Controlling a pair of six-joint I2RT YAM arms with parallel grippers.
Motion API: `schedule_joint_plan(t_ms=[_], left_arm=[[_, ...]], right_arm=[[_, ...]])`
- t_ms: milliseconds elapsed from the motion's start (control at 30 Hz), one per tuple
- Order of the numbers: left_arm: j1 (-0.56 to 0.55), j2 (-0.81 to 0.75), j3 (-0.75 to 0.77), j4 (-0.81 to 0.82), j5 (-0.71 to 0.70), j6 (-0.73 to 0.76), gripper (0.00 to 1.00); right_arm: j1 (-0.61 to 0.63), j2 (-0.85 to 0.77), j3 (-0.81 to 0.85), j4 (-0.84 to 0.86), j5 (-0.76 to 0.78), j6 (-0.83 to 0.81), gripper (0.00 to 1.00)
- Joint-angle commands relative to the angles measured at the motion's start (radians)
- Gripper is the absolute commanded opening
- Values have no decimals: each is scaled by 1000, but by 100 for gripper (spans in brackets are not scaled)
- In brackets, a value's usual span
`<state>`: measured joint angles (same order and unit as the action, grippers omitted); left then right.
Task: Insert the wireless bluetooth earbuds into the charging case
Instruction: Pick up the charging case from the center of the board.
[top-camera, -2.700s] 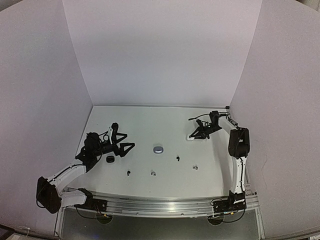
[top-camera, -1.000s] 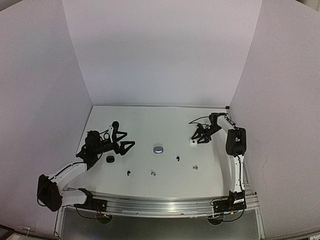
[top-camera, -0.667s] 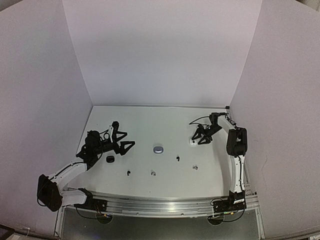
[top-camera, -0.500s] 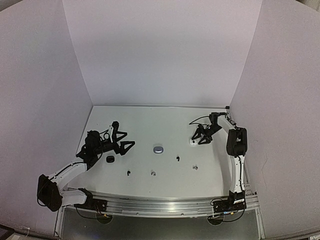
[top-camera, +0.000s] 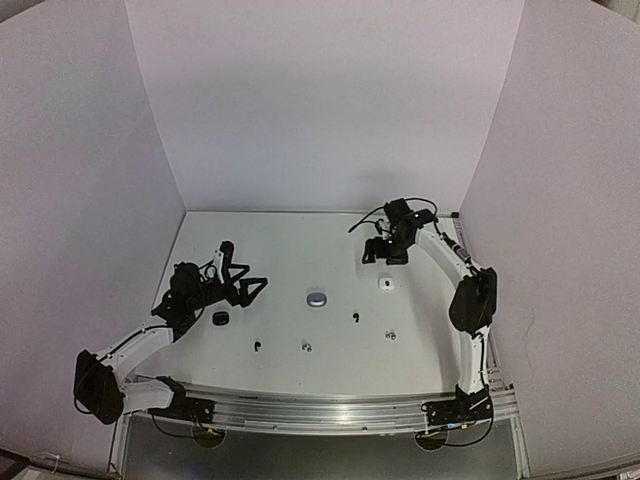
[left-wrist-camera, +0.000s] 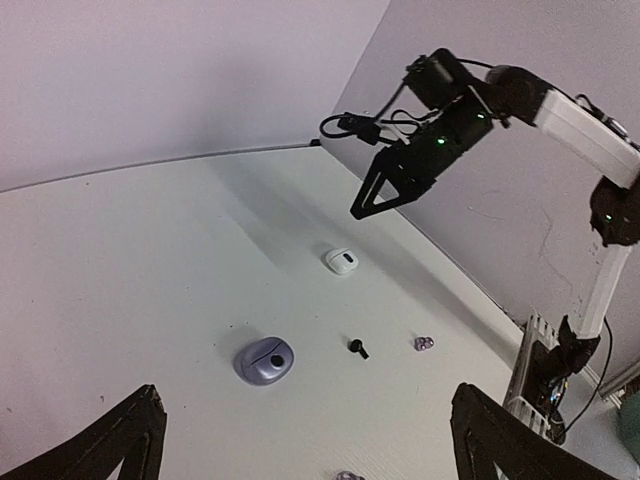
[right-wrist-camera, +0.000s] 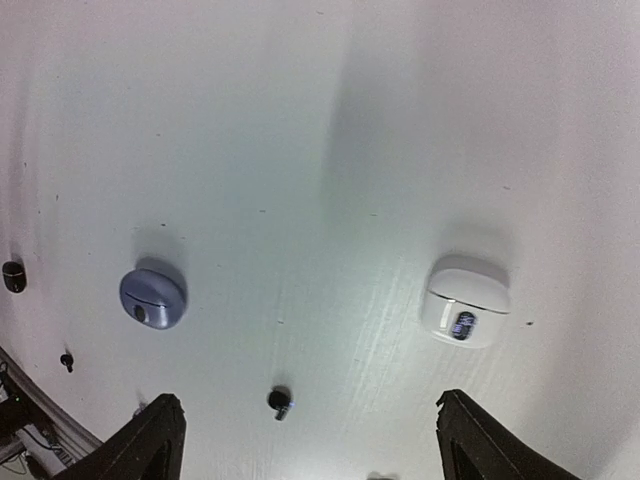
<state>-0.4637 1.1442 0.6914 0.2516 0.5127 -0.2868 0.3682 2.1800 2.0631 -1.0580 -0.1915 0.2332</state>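
Right pincer (top-camera: 382, 254) spread wide, hovering above white case (right-wrist-camera: 465, 302)

Top view hangs high behind the near edge, far off, taking in the whole white tabletop (top-camera: 300, 240). Left wrist view skims low across it toward the far corner; right wrist view stares straight down, closer in — all three share the glossy lavender round case (top-camera: 317, 298).

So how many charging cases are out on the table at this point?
3: a black case on the left, a lavender case near the centre, and a white case to the right. None seems hidden.
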Motion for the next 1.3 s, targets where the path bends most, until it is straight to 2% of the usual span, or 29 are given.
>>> schedule_joint_plan(t_ms=[0,133,233,367,733,900,1033,1267], left_arm=[[5,-39,-22,-47,-117,-74,99],[5,-52,-41,-52,-160,-83,99],[5,-66,-54,-43,-157,-84,99],[5,-77,-69,-40,-147,-75,99],[5,-78,-90,-15,-139,-81,98],[5,-74,-88,-12,-135,-78,98],[5,-74,-90,-12,-136,-79,98],[5,-73,-89,-12,-138,-78,98]], right_arm=[[173,13,42,60,199,169,89],[320,122,147,84,324,273,91],[381,213,230,87,367,324,92],[406,294,289,95,349,355,92],[468,376,290,113,402,422,93],[481,406,293,116,378,414,93],[485,418,287,118,378,407,88],[485,442,285,121,385,400,73]])
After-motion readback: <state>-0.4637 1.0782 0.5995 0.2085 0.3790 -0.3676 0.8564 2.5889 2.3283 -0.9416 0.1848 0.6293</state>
